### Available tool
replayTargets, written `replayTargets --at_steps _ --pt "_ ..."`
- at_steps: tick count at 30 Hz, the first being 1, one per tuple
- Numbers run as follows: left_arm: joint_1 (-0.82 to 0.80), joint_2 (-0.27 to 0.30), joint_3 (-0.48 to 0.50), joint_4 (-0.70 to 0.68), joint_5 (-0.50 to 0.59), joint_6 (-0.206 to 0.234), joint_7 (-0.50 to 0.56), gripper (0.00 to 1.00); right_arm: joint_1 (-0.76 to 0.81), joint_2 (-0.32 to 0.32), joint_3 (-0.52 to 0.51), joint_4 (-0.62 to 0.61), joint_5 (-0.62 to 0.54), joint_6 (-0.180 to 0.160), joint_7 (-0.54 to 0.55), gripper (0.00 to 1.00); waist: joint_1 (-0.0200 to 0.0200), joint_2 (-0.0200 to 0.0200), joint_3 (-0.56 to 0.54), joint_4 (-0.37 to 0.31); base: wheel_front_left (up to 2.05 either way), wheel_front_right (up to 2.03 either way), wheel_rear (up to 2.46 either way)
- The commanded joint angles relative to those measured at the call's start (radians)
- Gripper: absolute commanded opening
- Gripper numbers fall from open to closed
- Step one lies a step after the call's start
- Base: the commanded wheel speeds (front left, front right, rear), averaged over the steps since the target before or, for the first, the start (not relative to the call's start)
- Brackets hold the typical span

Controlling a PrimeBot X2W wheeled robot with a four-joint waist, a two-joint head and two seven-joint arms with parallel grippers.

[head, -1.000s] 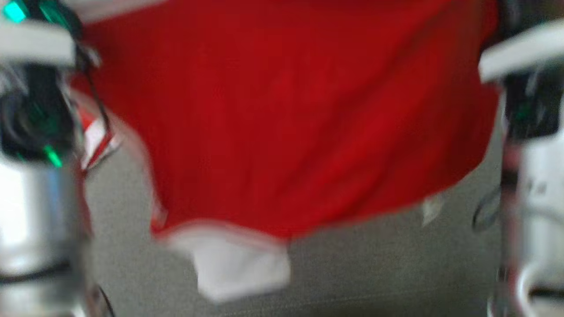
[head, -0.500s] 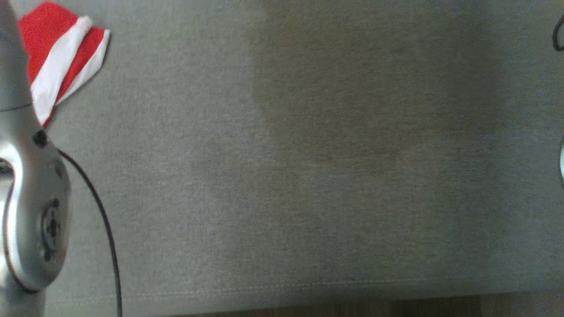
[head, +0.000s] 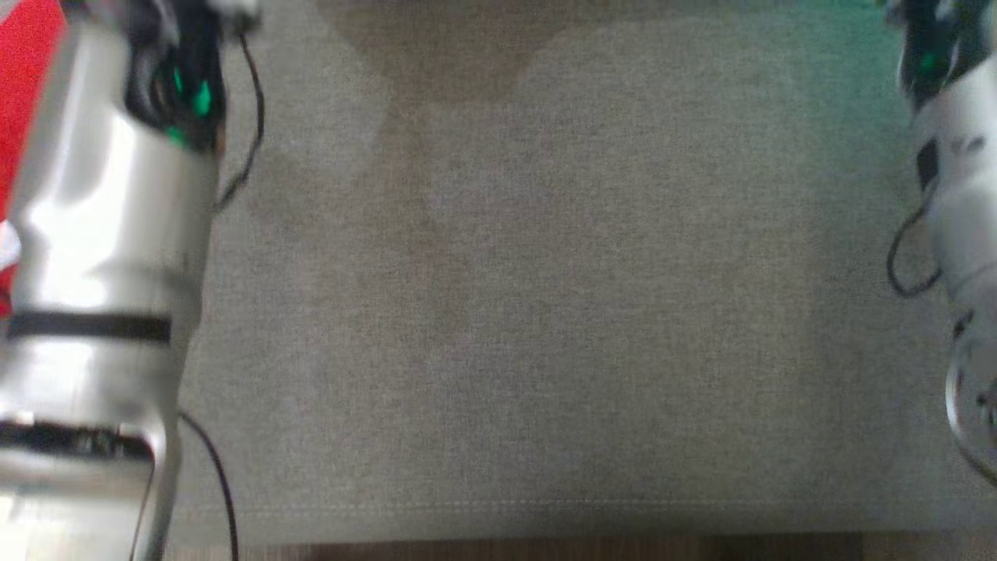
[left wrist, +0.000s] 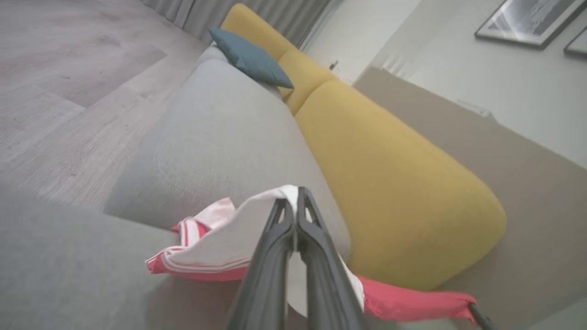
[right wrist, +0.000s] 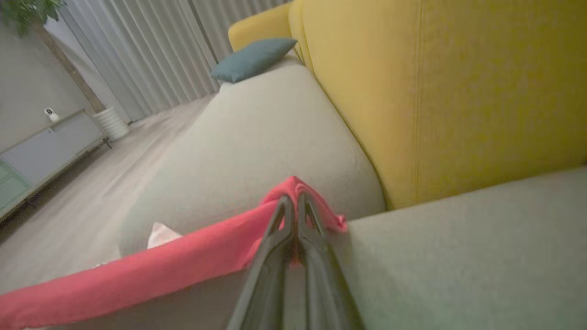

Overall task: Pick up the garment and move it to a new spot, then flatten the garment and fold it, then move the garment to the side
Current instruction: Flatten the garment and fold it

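two pinches on garment (right wrist: 183,261), left gripper (left wrist: 296,196), right gripper (right wrist: 293,200), seemingly stretched between

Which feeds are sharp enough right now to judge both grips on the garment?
Head view: motion-blurred, the left forearm smeared, a green tint at top right. Left wrist view: left gripper sharp, shut on the garment; sofa behind soft. Right wrist view: dimmer, right gripper clearly pinching its red part.

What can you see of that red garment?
The garment is soft red cloth with white panels and red-and-white striped trim. It is crumpled, not flat. The left gripper is shut on a white edge, the right gripper on a red fold, and the cloth stretches between them over the grey seat. Whether it touches the seat is unclear.
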Motion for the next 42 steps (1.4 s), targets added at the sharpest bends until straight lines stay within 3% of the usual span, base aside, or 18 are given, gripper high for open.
replayTargets --at_steps 1,10,20,29,42 --pt "0.013 0.070 -0.002 -0.053 -0.007 -0.006 0.004 0.00 0.004 0.003 0.030 -0.028 0.013 0.004 0.014 0.00 -0.0002 0.0000 -0.023 -0.003 0.00 0.00 0.00" --pt "0.335 0.223 -0.206 -0.194 -0.053 -0.006 0.032 0.00 0.255 -0.085 0.236 -0.080 0.128 0.004 0.158 0.00 -0.0002 0.0000 -0.132 -0.010 0.00 0.00 0.00" --pt "0.511 0.346 -0.350 -0.324 -0.082 -0.006 0.062 0.00 0.442 -0.183 0.423 -0.181 0.248 0.004 0.312 0.00 -0.0002 0.0000 -0.230 -0.009 0.00 0.00 0.00" --pt "0.591 0.410 -0.431 -0.394 -0.094 -0.006 0.110 0.00 0.562 -0.245 0.551 -0.272 0.359 0.004 0.445 0.00 -0.0002 0.0000 -0.314 -0.015 0.00 0.00 0.00" --pt "0.742 0.552 -0.475 -0.593 -0.216 -0.001 0.263 0.00 0.714 -0.382 0.696 -0.451 0.520 0.004 0.679 0.00 -0.0002 0.0000 -0.438 -0.021 0.00 0.00 0.00"
